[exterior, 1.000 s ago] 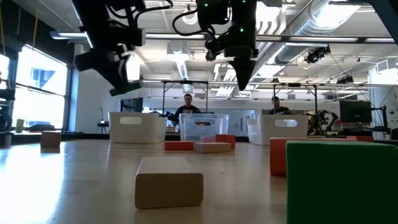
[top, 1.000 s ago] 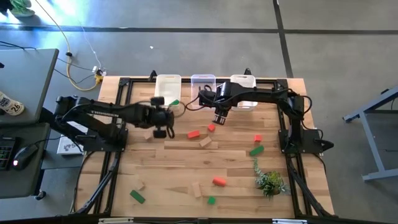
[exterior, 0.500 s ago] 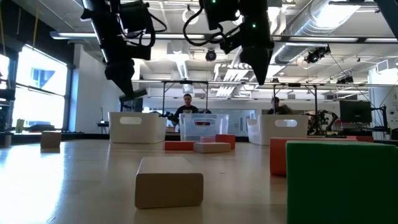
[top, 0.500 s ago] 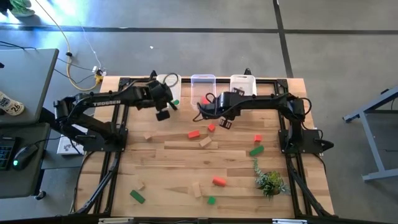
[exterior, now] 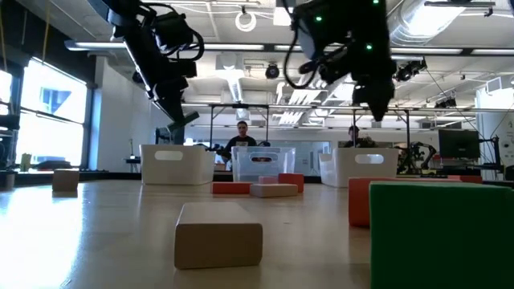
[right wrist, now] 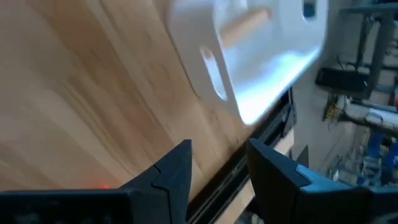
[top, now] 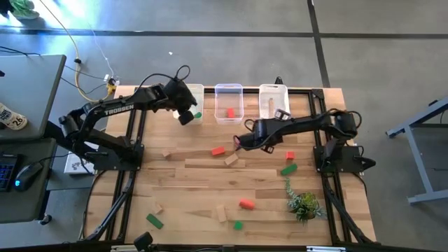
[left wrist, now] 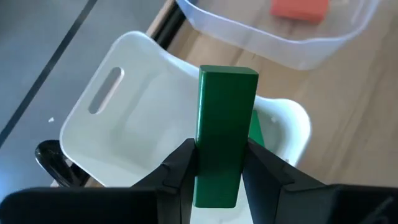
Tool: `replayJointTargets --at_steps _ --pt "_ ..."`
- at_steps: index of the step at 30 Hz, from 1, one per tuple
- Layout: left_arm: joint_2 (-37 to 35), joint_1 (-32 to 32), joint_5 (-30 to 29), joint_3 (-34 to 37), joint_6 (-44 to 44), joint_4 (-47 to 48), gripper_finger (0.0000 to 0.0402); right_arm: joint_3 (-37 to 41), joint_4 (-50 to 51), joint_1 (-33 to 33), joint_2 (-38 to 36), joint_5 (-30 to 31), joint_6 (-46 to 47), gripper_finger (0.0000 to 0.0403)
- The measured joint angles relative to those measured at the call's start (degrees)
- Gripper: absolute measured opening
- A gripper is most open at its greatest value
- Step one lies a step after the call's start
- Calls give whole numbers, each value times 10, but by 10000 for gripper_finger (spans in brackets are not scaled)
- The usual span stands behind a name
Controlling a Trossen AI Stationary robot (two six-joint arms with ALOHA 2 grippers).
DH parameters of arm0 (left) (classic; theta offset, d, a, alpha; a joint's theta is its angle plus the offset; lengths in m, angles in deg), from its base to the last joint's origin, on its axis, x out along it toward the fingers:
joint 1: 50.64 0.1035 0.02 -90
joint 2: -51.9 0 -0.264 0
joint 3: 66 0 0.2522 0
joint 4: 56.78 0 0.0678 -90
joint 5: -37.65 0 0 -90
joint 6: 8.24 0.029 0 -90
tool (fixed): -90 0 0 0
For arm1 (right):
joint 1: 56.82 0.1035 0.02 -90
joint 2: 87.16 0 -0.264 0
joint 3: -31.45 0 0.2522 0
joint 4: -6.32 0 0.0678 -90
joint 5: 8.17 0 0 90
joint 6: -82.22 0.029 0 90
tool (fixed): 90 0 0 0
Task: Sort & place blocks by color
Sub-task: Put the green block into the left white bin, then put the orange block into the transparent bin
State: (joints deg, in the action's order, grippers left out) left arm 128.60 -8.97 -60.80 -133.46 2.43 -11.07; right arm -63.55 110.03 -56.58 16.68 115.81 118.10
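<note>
**L arm holding green bar over left bin; R arm empty above table**

L gripper (left wrist: 219, 180): fingers clamped on a green bar (left wrist: 225, 134), one finger per long side. Bar's long axis runs along the fingers, free end pointing straight out past the tips. Held above the left white bin (left wrist: 118, 134), not touching it. In high view the gripper (top: 186, 115) sits over that bin's (top: 190, 91) near edge.

Left bin contents: one green block (left wrist: 256, 134) already inside, mostly hidden behind the held bar; shows as a green spot (top: 198, 115) in high view.

Middle bin (top: 228, 89), clear plastic: one red block (top: 230, 112), lying flat. Wrist cam shows it too (left wrist: 299, 7).

Right bin (top: 273, 91), white: one pale wood piece (top: 271, 103), long axis running from the bin's far end to its near end. Right wrist cam shows it (right wrist: 244, 26) as a round rod lying inside the bin (right wrist: 261, 59).

R gripper (right wrist: 217, 168): fingers apart, nothing between them. In high view it (top: 241, 142) hangs over the table (top: 196, 175) between the bins and the loose blocks, near a red bar (top: 218, 150) and a wood block (top: 231, 160).

Loose on table: red block (top: 289, 155), green bar (top: 288, 169), red block (top: 246, 204), small green cube (top: 238, 225), green bar (top: 154, 221), wood pcs (top: 222, 213) (top: 158, 208) (top: 166, 152). Plant (top: 304, 204) at the right near corner.

Low view: wood block (exterior: 218, 234) and large green block (exterior: 442, 234) closest to cam.
</note>
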Motion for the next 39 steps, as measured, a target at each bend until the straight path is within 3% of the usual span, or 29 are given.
replayJointTargets --at_steps 7,14,19,23,31,39 --pt "0 23 18 0 -20 -8 89 91 -21 17 -105 -35 107 140" --pt "32 40 39 0 -45 -12 89 178 -124 24 -229 -107 163 140" --pt "63 41 39 0 -46 -28 90 250 -202 24 -304 -149 122 140" --pt "82 41 33 0 -56 -49 98 310 -271 24 -350 -221 74 140" --pt "91 41 33 0 -60 -58 136 390 -303 25 -378 -256 75 140" --pt "91 41 27 0 -96 -57 167 399 -342 25 -377 -255 39 140"
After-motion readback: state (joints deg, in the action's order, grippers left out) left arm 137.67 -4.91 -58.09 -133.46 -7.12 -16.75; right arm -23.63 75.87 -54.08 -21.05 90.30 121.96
